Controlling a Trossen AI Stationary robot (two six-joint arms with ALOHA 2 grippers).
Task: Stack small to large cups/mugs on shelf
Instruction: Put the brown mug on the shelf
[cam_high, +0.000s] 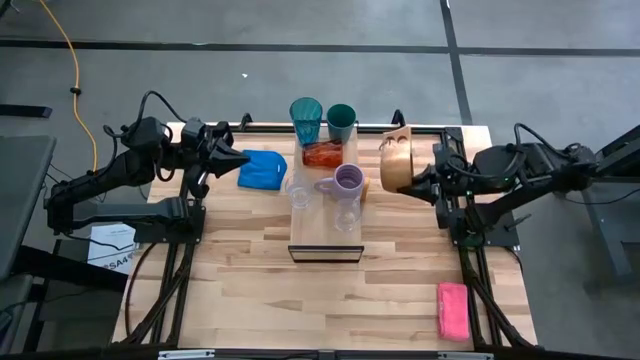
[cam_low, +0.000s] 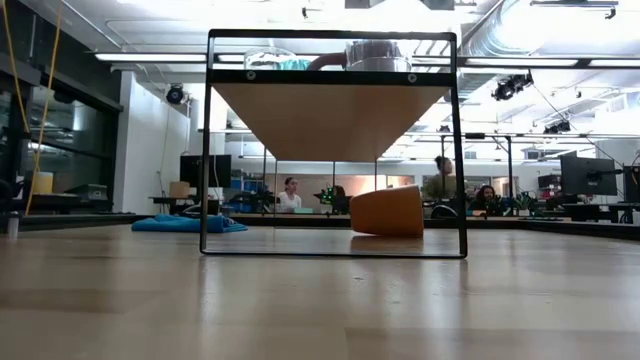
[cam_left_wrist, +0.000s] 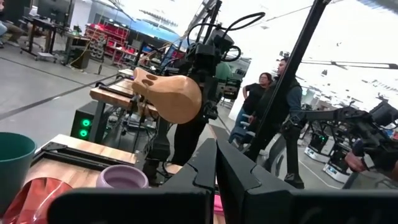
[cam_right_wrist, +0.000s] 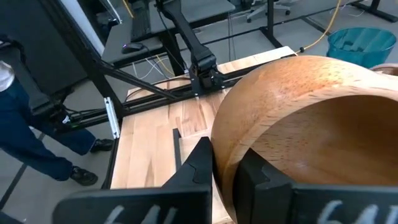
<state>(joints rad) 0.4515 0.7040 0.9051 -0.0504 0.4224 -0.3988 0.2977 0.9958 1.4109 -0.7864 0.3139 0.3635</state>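
Observation:
The light-wood shelf (cam_high: 322, 232) stands mid-table. A lavender mug (cam_high: 348, 181) and two clear glasses (cam_high: 298, 190) (cam_high: 345, 216) stand on it. A teal tumbler (cam_high: 305, 120) and a dark green cup (cam_high: 341, 122) stand upright at its far end, and a red cup (cam_high: 322, 154) lies on its side there. In the low view an orange cup (cam_low: 388, 210) lies on the tabletop beyond the shelf frame. My right gripper (cam_high: 420, 180) is shut on the tan wooden mug (cam_high: 398, 165), right of the shelf. My left gripper (cam_high: 240, 160) is shut, holds nothing, and hovers left of the shelf beside the blue cloth (cam_high: 263, 169). My right gripper pinches the tan mug's wall at its rim (cam_right_wrist: 227, 155), one finger outside (cam_right_wrist: 199, 163) and one inside the hollow (cam_right_wrist: 261, 175). The fingers come about level from the table's right. The mug (cam_left_wrist: 174, 96) lies on its side in the air, its mouth toward the gripper and its handle (cam_left_wrist: 144, 81) toward the far edge.
A pink sponge (cam_high: 452, 308) lies near the table's front right corner. The near half of the slatted tabletop (cam_high: 250, 290) is bare wood. People sit and stand in the room beyond the table (cam_left_wrist: 264, 93).

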